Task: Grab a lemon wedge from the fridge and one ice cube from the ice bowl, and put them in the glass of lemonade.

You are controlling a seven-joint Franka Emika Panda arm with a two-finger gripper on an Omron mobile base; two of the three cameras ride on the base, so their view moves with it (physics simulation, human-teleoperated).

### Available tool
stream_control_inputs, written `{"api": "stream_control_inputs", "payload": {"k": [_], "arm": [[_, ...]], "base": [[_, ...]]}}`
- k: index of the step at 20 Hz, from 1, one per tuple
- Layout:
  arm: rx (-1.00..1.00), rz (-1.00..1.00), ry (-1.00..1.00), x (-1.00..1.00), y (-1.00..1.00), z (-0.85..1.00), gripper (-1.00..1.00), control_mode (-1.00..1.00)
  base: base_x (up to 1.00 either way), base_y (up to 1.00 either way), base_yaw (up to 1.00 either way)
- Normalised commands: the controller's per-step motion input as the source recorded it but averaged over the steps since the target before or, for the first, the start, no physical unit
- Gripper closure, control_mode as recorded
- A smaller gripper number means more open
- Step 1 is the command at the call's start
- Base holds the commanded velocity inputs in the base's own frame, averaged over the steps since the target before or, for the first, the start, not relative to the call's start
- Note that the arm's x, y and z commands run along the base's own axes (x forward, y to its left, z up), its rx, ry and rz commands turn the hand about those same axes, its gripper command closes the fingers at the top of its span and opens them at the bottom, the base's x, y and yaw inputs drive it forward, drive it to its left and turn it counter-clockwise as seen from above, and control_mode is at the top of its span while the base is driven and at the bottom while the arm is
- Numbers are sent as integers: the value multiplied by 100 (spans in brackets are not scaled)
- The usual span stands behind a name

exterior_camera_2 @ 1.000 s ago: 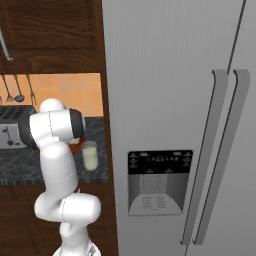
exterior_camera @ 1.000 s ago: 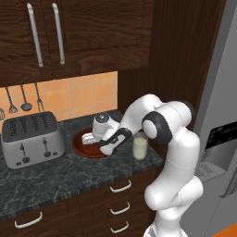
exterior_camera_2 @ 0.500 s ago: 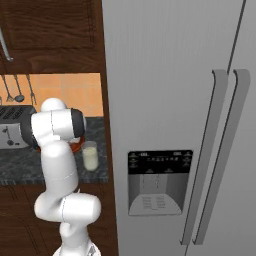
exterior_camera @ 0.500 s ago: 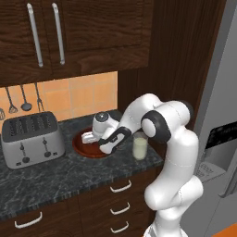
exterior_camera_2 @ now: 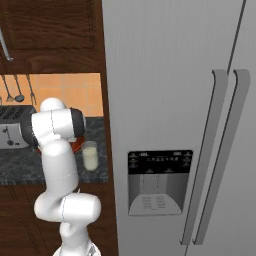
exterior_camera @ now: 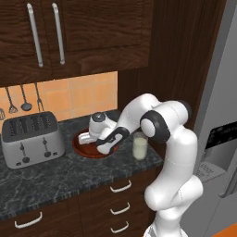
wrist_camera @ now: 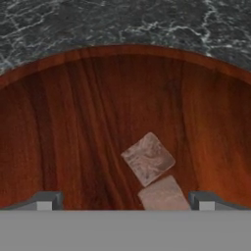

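The white arm rises from the base at the front edge of the worktop, its column upright, then folds at a dark shoulder joint and reaches left and forward over the worktop's right half. The forearm slopes down, and the wrist turns the hand so that it points steeply downward. The gripper (exterior_camera: 86, 139) hangs low, toward the back of the worktop, with its fingers spread apart. In the hand view the gripper (wrist_camera: 125, 200) shows its two grey fingertips (wrist_camera: 45, 200) standing wide apart at the lower left and lower right, nothing pinched between them. From the right base view the upper arm and elbow hide the hand.
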Motion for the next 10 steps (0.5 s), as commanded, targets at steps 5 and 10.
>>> {"api": "stream_control_inputs", "payload": {"k": [5, 10], "arm": [[0, 0, 0, 0, 0, 0, -100, -100], [0, 0, 0, 0, 0, -20, -100, -100]], "base": [[0, 0, 0], [0, 0, 0]]}}
